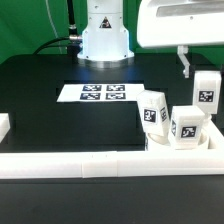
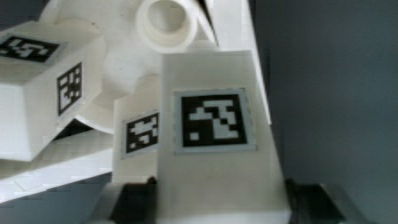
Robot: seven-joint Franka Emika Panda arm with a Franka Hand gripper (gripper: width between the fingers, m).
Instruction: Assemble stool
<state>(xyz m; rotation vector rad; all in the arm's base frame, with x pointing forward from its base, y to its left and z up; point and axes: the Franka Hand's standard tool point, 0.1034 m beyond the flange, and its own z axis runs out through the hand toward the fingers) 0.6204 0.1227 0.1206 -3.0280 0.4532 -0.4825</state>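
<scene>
At the upper right of the exterior view, the claw point(image 1: 198, 72) has a white stool leg point(image 1: 205, 95) in its grip. The leg looks a bit up off the black surface point(image 1: 55, 125), but I can't be sure.

Here is what could go wrong. In the wrist view the claw point(image 2: 217, 198) grabs the stool leg point(image 2: 214, 115) only near one end. Most of the leg sticks out past the fingers point(image 2: 135, 196), so it could tip or slide in the grip if it bumps something. And there are things to bump. A second leg point(image 1: 153, 114) and a third leg point(image 1: 186, 126) stand close by at the lower right, next to the white rail point(image 1: 70, 162). A low or sideways move could knock them over or push them away. The wrist view also shows a round white part with a hole point(image 2: 169, 25) just past the legs. It may be the seat, but I can't tell. If the leg is tilted, it may not go into a hole.

The claw is about half open. Its two dark fingers press on both sides of the stool leg, pinching it.
</scene>
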